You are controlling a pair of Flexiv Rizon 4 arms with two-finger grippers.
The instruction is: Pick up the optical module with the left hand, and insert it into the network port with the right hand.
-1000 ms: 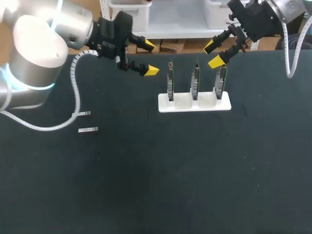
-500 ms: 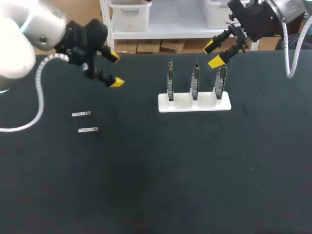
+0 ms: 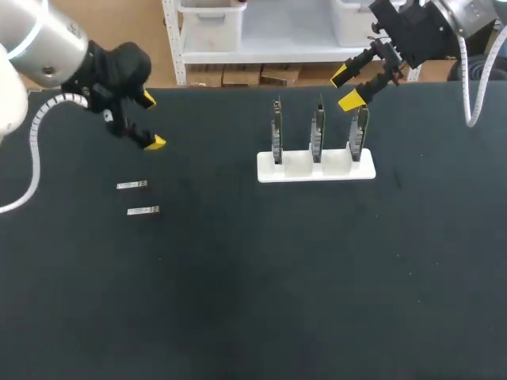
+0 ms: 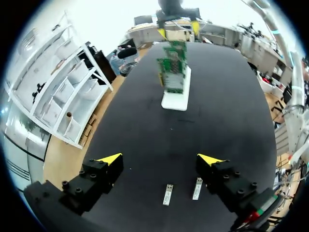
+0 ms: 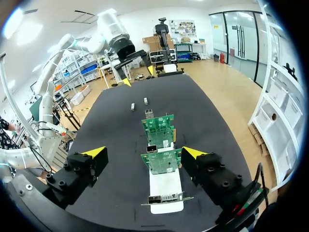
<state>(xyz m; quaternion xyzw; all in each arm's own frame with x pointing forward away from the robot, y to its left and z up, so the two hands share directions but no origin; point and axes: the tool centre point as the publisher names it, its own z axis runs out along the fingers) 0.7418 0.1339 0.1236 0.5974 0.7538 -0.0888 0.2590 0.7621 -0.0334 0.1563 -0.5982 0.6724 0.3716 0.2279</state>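
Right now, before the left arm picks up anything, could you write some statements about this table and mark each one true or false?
1. Two optical modules lie flat on the table. True.
2. The left pincer is shut on a module. False: it is open and empty, above the table near the modules.
3. The white stand holds three circuit cards upright. True.
4. The right pincer grips one card. False: it is open and holds nothing, close to the stand's end card.
5. The two modules touch each other. False: they lie apart, side by side.
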